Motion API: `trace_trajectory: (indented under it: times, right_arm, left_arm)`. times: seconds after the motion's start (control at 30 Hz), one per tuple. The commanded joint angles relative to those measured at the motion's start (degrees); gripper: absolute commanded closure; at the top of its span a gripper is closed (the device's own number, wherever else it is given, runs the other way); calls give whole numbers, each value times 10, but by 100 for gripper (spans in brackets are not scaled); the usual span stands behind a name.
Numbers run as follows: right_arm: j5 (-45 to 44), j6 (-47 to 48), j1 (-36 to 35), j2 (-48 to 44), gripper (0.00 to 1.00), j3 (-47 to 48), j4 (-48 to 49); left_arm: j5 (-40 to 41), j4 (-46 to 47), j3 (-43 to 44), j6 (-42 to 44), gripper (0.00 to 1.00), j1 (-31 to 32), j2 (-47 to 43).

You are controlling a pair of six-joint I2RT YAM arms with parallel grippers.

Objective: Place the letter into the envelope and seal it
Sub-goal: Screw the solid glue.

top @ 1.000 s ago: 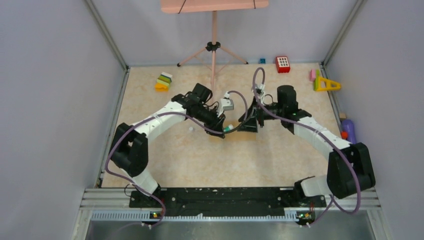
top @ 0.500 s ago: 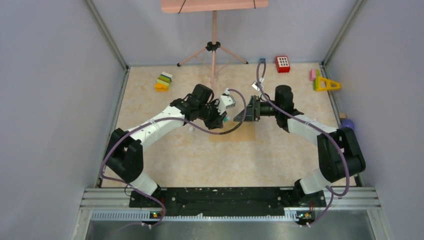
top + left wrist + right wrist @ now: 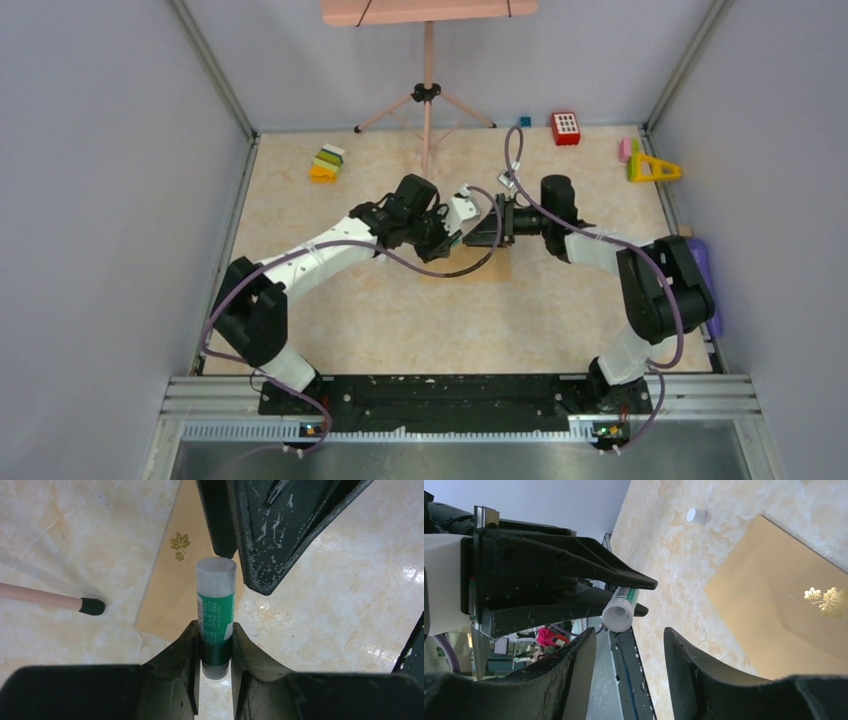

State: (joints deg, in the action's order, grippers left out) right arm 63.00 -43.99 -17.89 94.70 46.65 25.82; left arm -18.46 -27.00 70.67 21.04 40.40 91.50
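Note:
The brown envelope (image 3: 472,266) lies flat on the table under both grippers, a gold leaf mark on its face (image 3: 178,544) (image 3: 826,599). The letter is out of view. My left gripper (image 3: 456,238) (image 3: 216,630) is shut on a green glue stick (image 3: 216,612), which is held off the table over the envelope's edge. My right gripper (image 3: 472,236) (image 3: 630,632) faces it, open. The stick's white end (image 3: 618,616) sits just beyond the right fingertips, nearer the left finger (image 3: 581,645), not gripped.
A small white cap (image 3: 696,515) lies on the table beside the envelope. A pink tripod (image 3: 427,95) stands behind the grippers, one foot (image 3: 91,606) near the envelope. Toys line the back: a red block (image 3: 565,128), a yellow triangle (image 3: 652,168), stacked blocks (image 3: 327,163).
My right gripper came down a little, turned level to face the left one, and its jaws narrowed. The left gripper carried the glue stick a little towards the back.

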Motion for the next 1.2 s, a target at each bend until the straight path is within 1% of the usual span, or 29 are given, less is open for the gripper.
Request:
trace_trajectory:
  times: [0.0,0.23,0.33,0.43,0.53,0.67,0.87,0.93,0.97,1.0,1.17]
  right_arm:
    - [-2,-6,-6,2,50,28,30]
    - [-4,6,-5,7,56,34,21]
    - [-3,10,-6,6,62,34,15]
    - [-7,33,-6,1,65,37,-9]
    - [-9,50,-8,-5,65,37,-27]
    - [-19,91,-12,-12,64,45,-73]
    - [-20,98,-16,-13,66,48,-75]
    - [-17,103,-16,-12,69,49,-76]
    - [-13,106,-16,-12,77,50,-74]
    - [-9,110,-16,-12,81,52,-74]
    - [21,169,-17,-32,82,55,-86]
  left_arm:
    - [10,13,5,7,100,8,6]
    - [15,6,7,18,100,22,14]
    - [17,4,9,17,100,25,17]
    - [18,3,9,17,100,25,17]
    - [20,3,9,17,100,25,18]
    - [20,4,8,18,100,25,19]
    - [15,3,7,19,100,25,20]
    - [10,2,8,20,100,24,20]
    - [5,0,8,21,100,25,21]
    - [0,-2,8,22,100,25,22]
    - [-56,-44,29,28,100,24,35]
